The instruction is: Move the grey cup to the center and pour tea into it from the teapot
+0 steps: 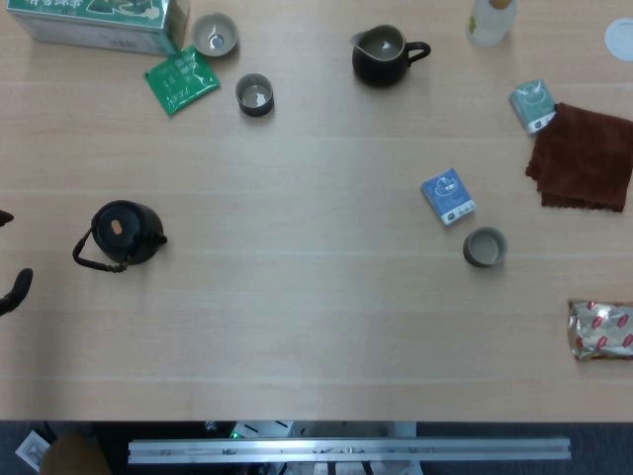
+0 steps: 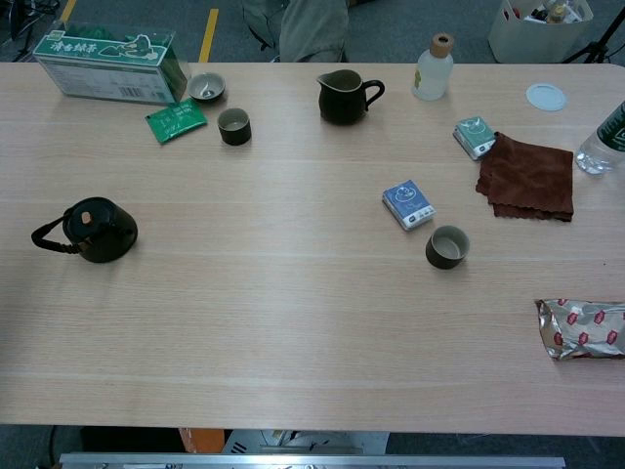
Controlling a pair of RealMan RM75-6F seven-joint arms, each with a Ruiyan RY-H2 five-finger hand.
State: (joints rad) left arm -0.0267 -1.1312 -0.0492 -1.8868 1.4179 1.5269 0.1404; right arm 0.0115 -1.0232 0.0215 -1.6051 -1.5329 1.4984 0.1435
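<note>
At the far left edge of the head view, dark parts of the left hand [image 1: 14, 290] poke into frame, touching nothing on the table [image 1: 316, 336]; too little shows to tell whether its fingers are apart or together, and the chest view does not catch it. The right hand is out of both views. Just right of that edge stands the black teapot [image 1: 121, 235], lid on, handle toward the left. Up in the far left corner lies a green tea box [image 2: 105, 66] with white Chinese characters too small to read, a green sachet [image 1: 181, 80] in front of it, a pale cup [image 1: 214, 35] beside the box and a dark cup [image 1: 255, 95] near the sachet. Further right at the back stands a dark pitcher [image 1: 381, 54], then a clear bottle [image 2: 433, 68] with a cork. Right of centre lies a blue packet [image 1: 449, 196] with a white emblem, and close in front of it the grey cup [image 1: 485, 246], upright. Beyond are a teal packet [image 1: 534, 104], touching a brown cloth [image 1: 584, 156], a white lid [image 2: 546, 96], a water bottle [image 2: 604, 142] and, nearest, a silver-and-red foil pack [image 1: 601, 330].
</note>
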